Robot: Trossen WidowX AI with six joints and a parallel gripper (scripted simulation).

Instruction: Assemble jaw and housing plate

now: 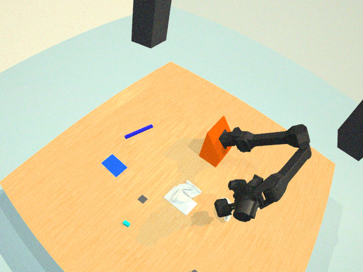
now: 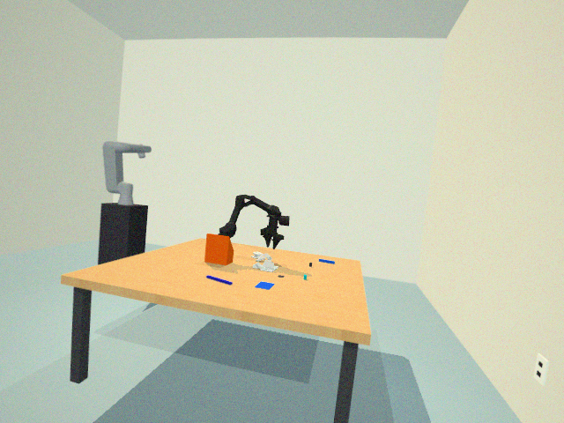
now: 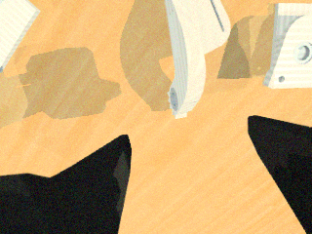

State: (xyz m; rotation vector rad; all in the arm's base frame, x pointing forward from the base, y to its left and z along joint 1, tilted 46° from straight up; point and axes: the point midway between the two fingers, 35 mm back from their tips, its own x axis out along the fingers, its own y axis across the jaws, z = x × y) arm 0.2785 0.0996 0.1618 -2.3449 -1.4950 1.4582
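Note:
My gripper is open and empty, pointing down above the table. The loose white curved jaw lies just ahead of the fingertips in the wrist view, its narrow end towards the gap. A white plate-like part with a round hole, seemingly the housing plate, lies to its right. The white base stands left of the gripper in the top view, with a curved jaw on it. Its pins and teeth are too small to tell. The arm mostly hides the loose parts in the top view.
An orange block stands near the arm's base. A dark blue bar, a blue square, a grey square and a cyan piece lie farther off.

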